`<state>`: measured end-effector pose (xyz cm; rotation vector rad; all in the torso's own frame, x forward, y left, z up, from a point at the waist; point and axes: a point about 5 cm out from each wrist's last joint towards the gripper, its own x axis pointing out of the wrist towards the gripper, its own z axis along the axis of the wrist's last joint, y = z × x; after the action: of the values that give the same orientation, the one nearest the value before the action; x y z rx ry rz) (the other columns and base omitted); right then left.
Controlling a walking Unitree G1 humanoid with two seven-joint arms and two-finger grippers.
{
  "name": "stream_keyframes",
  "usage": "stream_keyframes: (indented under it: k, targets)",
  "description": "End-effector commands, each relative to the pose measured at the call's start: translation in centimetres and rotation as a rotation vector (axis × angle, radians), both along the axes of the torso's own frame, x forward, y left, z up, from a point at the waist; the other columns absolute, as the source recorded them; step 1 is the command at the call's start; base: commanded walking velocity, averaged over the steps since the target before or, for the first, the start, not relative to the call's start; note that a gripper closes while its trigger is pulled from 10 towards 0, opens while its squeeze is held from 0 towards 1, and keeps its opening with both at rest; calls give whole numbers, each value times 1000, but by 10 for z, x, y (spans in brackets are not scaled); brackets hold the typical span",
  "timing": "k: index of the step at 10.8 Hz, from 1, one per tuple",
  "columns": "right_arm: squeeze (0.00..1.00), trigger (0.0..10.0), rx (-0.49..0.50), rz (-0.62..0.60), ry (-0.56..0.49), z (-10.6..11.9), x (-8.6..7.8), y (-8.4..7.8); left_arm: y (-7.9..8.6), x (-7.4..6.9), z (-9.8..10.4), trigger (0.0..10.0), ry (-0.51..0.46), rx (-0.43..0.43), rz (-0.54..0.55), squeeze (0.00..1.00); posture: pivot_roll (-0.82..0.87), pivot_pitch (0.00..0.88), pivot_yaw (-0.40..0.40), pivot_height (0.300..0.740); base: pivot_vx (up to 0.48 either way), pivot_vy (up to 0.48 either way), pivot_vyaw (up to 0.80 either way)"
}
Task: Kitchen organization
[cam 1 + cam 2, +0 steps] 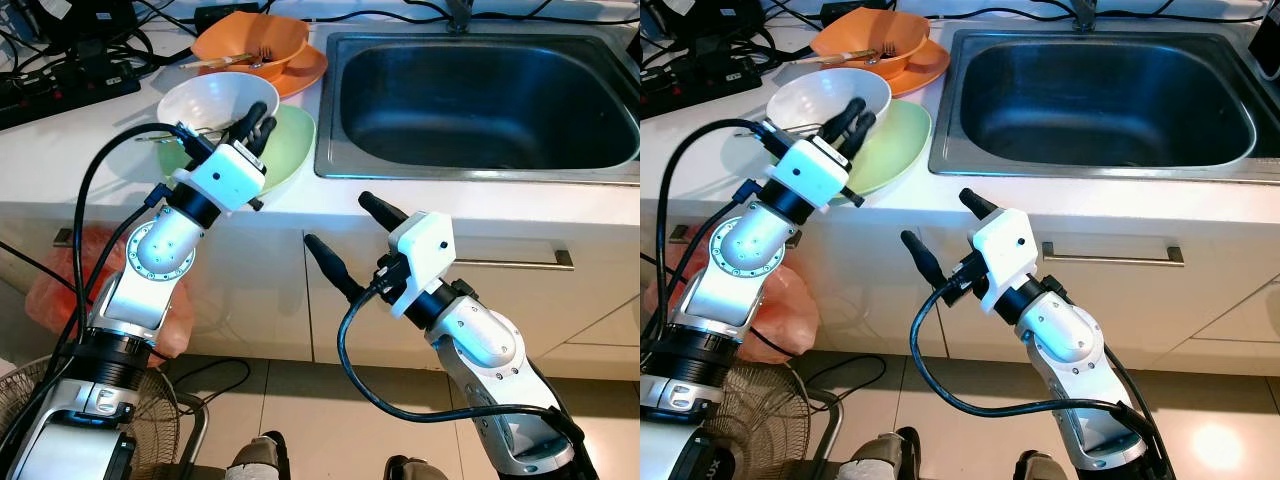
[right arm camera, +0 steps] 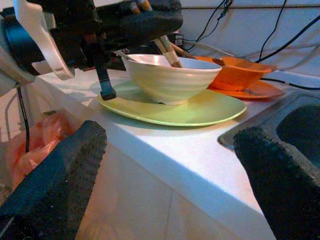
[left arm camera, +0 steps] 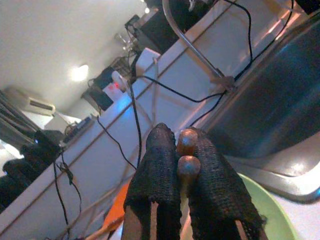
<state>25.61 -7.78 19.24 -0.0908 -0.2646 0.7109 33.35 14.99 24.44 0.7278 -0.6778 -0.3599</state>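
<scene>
White bowl point(image 2: 170, 77) on green plate point(image 2: 200, 111); left tool point(image 2: 142, 20) gripping chopsticks point(image 2: 167, 50) above bowl.

My head views are bright and evenly lit, sharp from edge to edge, with no motion blur. The white countertop point(image 1: 420, 200) nearly washes out, and the sink point(image 1: 480, 100) basin stays dark with a soft sheen along its steel rim. A patch of glare sits on the floor tile point(image 1: 1220, 445). From my left wrist, a ceiling lamp point(image 3: 79, 73) burns out to a white blob, the background is soft and hazy, and my fingers point(image 3: 157, 175) come out grainy. From my right wrist, my fingers point(image 2: 55, 185) are blurred black masses, while the green plate point(image 2: 210, 111) is crisp.
</scene>
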Motion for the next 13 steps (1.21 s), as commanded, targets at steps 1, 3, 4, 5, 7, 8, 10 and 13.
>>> stream_keyframes:
  k: [1,3,4,5,7,8,10,13]
  targets:
    - [0,10000,6,12,-4,2,-1,1,1,-4,2,0,-32,16,4,0,35,162,58,740,0,0,0]
    - [0,10000,4,5,-5,2,1,1,0,-10,19,0,-158,31,23,0,36,156,59,740,0,0,0]
    - [0,10000,4,4,-5,1,1,1,2,-11,33,0,-228,27,43,0,38,152,59,740,0,0,0]
    - [0,10000,3,3,-7,1,2,2,7,-13,52,0,-309,29,75,0,41,148,59,740,0,0,0]
    - [0,10000,4,-1,-14,1,4,2,15,-18,90,0,-382,-117,76,0,47,142,57,740,0,0,0]
    - [0,10000,4,-2,-16,1,4,3,16,-11,98,0,-252,-319,-11,0,49,139,56,740,0,0,0]
    - [0,10000,5,-3,-19,1,5,4,12,0,102,0,-5,-716,-261,0,50,137,56,740,0,0,0]
    - [0,10000,7,-15,-27,0,7,6,14,8,107,0,240,-1198,-588,0,49,124,67,740,0,0,0]
